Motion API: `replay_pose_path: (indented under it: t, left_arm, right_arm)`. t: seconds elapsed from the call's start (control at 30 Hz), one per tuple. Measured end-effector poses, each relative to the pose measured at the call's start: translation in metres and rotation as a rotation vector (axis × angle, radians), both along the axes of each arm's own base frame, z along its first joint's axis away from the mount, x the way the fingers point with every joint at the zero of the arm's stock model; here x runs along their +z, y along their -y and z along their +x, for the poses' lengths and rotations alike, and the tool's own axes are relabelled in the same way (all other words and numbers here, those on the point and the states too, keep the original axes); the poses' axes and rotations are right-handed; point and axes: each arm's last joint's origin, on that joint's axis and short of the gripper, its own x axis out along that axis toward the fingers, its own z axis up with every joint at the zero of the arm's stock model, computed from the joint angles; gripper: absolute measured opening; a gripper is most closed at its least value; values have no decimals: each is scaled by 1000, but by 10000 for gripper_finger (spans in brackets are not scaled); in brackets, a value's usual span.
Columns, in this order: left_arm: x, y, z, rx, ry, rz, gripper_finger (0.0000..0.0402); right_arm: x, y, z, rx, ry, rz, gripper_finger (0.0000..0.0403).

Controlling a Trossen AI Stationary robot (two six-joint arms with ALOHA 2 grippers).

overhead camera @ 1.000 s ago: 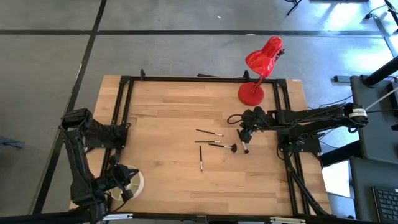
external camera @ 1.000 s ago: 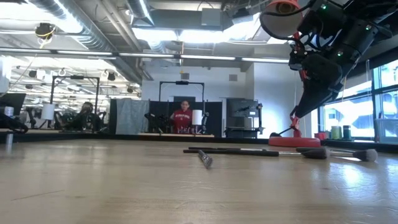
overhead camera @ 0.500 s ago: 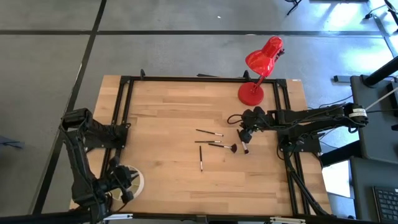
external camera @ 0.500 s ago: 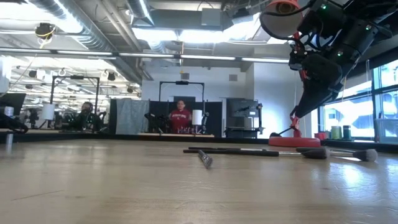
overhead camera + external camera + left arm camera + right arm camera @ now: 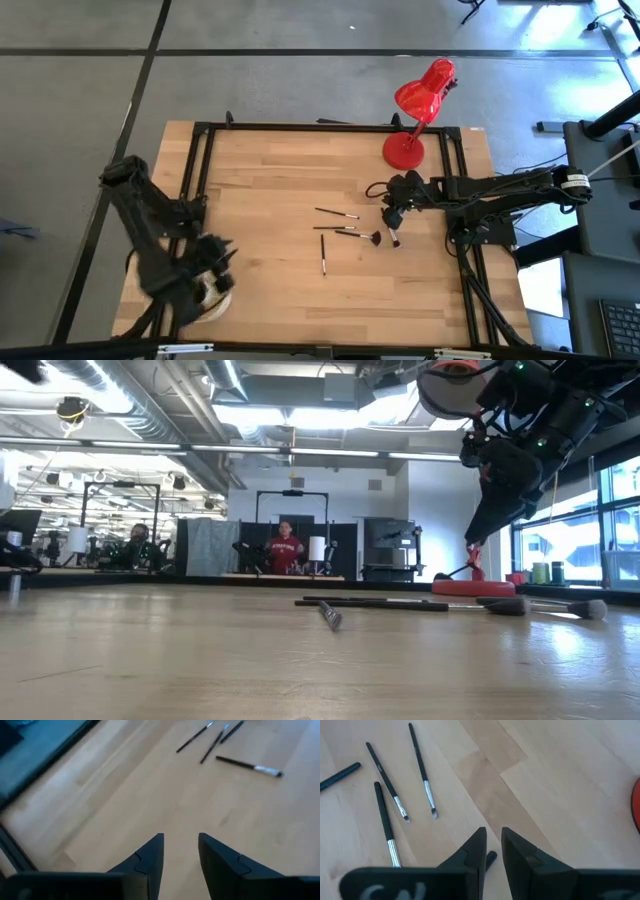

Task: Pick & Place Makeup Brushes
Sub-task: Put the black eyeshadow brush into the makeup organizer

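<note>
Near the middle of your wooden surface (image 5: 270, 190), a little right of centre, five makeup brushes (image 5: 337, 214) lie loose: two thin ones side by side, a fan-tipped one beside them, a single one nearer you, and one more just under the right gripper (image 5: 390, 218). That gripper hangs just above the rightmost brush, close to the red lamp (image 5: 420, 100) at the far right, its fingers (image 5: 472, 850) held a narrow gap apart with nothing between them. From its own wrist camera you see three slim brushes fanned out ahead and a dark handle end showing just beyond the fingertips.

At the near left corner your left gripper (image 5: 205, 265) is blurred above a pale round container (image 5: 215, 300). Its wrist camera shows the fingers (image 5: 150, 857) spread and empty, aimed across bare wood toward the brushes well away.

Judging by this, the task is part done at best: what the container holds cannot be made out, and the five brushes in view are yet to be picked up and carried across to the left
</note>
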Motion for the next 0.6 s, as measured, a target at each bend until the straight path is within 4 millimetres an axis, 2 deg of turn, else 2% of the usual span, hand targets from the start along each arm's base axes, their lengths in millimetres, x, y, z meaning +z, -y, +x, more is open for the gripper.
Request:
replay_pose_path:
  t: [0.13,0.2,0.37,0.5,0.6]
  left_arm:
    - [-2,-25,52,-94,-154,-12,114]
    - [-5,-40,84,-176,-178,-33,114]
    - [-22,-72,153,-554,-216,-37,112]
    - [-51,-78,189,-965,-272,8,114]
    - [-71,-78,209,-1085,-306,65,118]
  right_arm:
    - [0,0,0,15,-6,-12,60]
    - [0,0,0,28,-11,-23,60]
    - [-1,0,-1,60,-34,-49,60]
    - [-1,0,-1,85,-45,-69,60]
    - [-1,0,-1,95,-49,-78,60]
